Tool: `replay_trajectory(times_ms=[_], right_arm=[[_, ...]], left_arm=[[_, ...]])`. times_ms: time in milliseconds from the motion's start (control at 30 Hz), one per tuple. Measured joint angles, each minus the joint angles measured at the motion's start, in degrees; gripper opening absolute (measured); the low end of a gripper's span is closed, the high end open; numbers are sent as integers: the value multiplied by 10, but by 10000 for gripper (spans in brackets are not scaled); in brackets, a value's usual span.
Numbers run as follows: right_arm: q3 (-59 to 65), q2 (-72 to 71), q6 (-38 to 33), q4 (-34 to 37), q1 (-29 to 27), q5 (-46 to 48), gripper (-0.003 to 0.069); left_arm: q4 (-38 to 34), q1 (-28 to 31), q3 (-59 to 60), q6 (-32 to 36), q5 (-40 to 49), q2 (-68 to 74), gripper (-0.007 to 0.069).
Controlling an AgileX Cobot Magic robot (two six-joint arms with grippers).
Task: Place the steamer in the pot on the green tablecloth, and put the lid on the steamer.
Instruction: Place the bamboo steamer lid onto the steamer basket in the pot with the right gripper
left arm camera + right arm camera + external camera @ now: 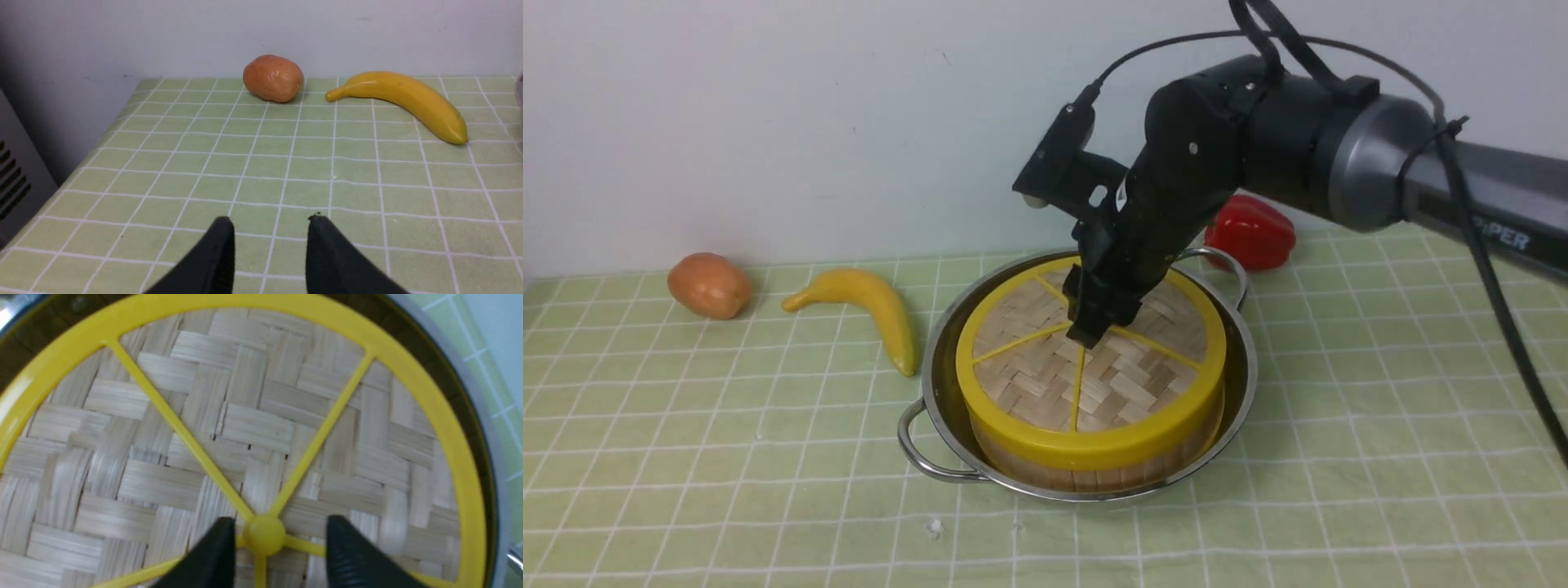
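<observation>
Steamer (pixel 1094 461) sits inside pot (pixel 1241 367) on green tablecloth (pixel 1380 392), lid (pixel 1045 367) seated flush on top. My right end effector (pixel 269 535) open, fingers straddling centre knob (pixel 264 535), apparently releasing. Left end effector (pixel 269 228) open, idle; banana (pixel 870 306) at pot's 10 o'clock.

Lid (pixel 1094 384) on steamer (pixel 1086 467) in pot (pixel 1241 367), right gripper (pixel 1086 333) over lid centre

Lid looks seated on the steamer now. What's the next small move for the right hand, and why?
Probably lift the right hand straight up. The lid sits level on the steamer inside the pot, and the fingers stand apart on either side of the knob, apparently not gripping it. A vertical retreat should avoid nudging the lid.
</observation>
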Motion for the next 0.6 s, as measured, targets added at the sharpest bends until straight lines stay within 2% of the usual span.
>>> replay_trajectory(times_ms=[33, 67, 200, 233, 400, 600], right_arm=[[0, -6, 2, 0, 0, 0, 419], [0, -21, 4, 0, 0, 1, 500], [0, -74, 8, -2, 0, 2, 620], [0, -83, 9, -2, 0, 3, 628], [0, -157, 30, -15, 0, 5, 608], [0, -257, 100, -25, 0, -1, 479]], left_arm=[[0, 0, 0, 0, 0, 0, 243], [0, 0, 0, 0, 0, 0, 243], [0, 0, 0, 0, 0, 0, 243], [0, 0, 0, 0, 0, 0, 243], [0, 0, 0, 0, 0, 0, 243], [0, 0, 0, 0, 0, 0, 243]])
